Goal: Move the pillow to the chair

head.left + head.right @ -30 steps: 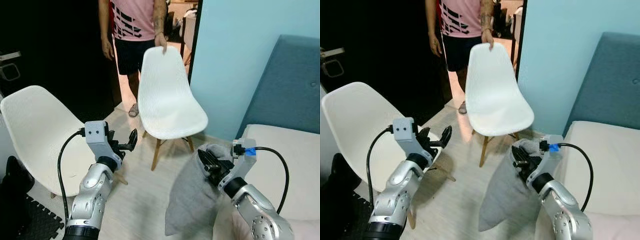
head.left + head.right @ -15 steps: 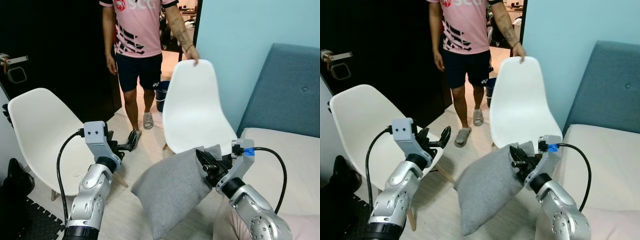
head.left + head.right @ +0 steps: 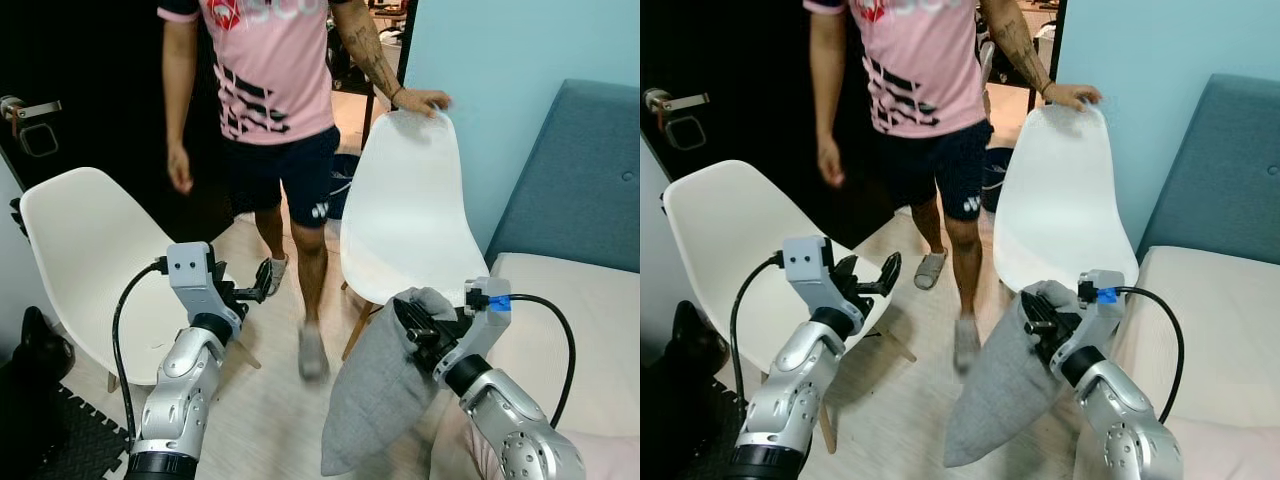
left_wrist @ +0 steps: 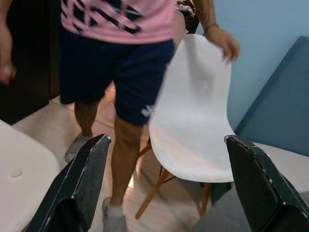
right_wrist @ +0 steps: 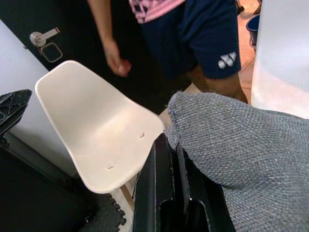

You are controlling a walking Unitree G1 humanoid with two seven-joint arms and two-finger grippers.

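The right end effector (image 3: pixel 418 325), clamped on the top corner of the pillow (image 3: pixel 375 400) that hangs long-axis down, sits just in front of the chair (image 3: pixel 405 215) a person steadies, while the left end effector (image 3: pixel 255 285) gapes wide, farther off.

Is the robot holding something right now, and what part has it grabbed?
Yes: the right gripper pinches the grey pillow by its top corner, so the rest hangs down. The left gripper is open and holds nothing.
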